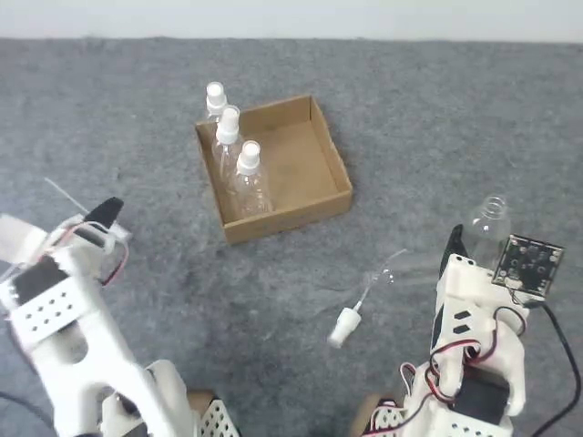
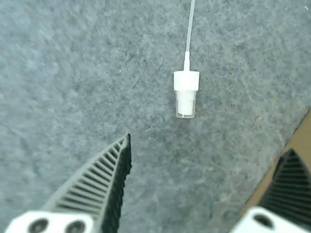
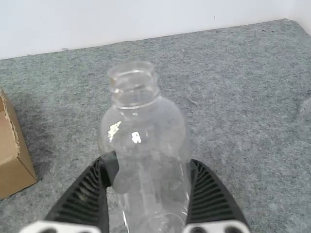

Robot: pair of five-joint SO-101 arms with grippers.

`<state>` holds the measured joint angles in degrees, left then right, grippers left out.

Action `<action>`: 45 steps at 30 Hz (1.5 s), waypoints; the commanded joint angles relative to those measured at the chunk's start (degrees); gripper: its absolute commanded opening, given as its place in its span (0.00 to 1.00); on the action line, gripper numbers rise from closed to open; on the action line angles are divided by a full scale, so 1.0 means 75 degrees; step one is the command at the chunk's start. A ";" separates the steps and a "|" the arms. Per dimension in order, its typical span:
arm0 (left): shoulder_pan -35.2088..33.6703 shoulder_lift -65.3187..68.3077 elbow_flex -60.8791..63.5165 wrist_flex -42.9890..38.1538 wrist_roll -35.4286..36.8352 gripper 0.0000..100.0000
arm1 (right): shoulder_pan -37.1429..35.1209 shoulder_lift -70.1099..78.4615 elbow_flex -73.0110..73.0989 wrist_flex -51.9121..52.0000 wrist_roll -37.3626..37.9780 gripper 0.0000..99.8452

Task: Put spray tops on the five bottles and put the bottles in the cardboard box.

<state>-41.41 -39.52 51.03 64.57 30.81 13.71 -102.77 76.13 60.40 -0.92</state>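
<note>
1. The left claw (image 2: 209,145) hangs near the table's (image 1: 474,118) left edge, toward the near-left corner. Its jaws are spread wide over bare grey felt.
2. A spray top (image 2: 186,94) lies on the felt just ahead of that claw's tips, touching neither. Its thin dip tube runs straight away from the claw, and open surface surrounds it on every side.
3. The cardboard box (image 1: 291,217) sits open in the middle of the table, nearer the far edge than the near one, turned slightly askew to the edges. A broad band of free felt separates it from the left claw.
4. Three capped bottles (image 1: 228,137) stand close together in a line along the box's left wall. The right part of the box floor is bare cardboard.
5. A second spray top (image 1: 346,326) lies on its side between the box and the near edge, with its tube trailing toward the right edge. It is well apart from the box.
6. The right claw (image 3: 150,167) stands near the table's right edge, clamped around the body of an uncapped clear bottle (image 3: 146,126). The bottle is upright with its open neck up. Free felt stretches from it to the box's right wall and on to the far edge.
</note>
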 commanded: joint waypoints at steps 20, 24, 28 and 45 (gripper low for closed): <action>-0.0481 0.0305 -0.2104 -0.1266 -0.5626 0.23 | -0.0064 -0.0111 -0.0070 -0.0240 0.0012 0.01; -0.0481 0.1934 -0.3651 -0.0727 -0.5638 0.22 | -0.0064 -0.0111 -0.0070 -0.0240 0.0012 0.01; -0.0481 0.3985 -0.5691 0.0152 -0.5650 0.22 | -0.0064 -0.0111 -0.0070 -0.0240 0.0012 0.01; 0.0012 1.0280 -1.2384 0.2508 -0.5955 0.22 | -0.0064 -0.0111 -0.0070 -0.0252 0.0012 0.01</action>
<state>-42.02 32.92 -29.76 79.87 -13.85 13.63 -102.77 76.13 60.40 -0.92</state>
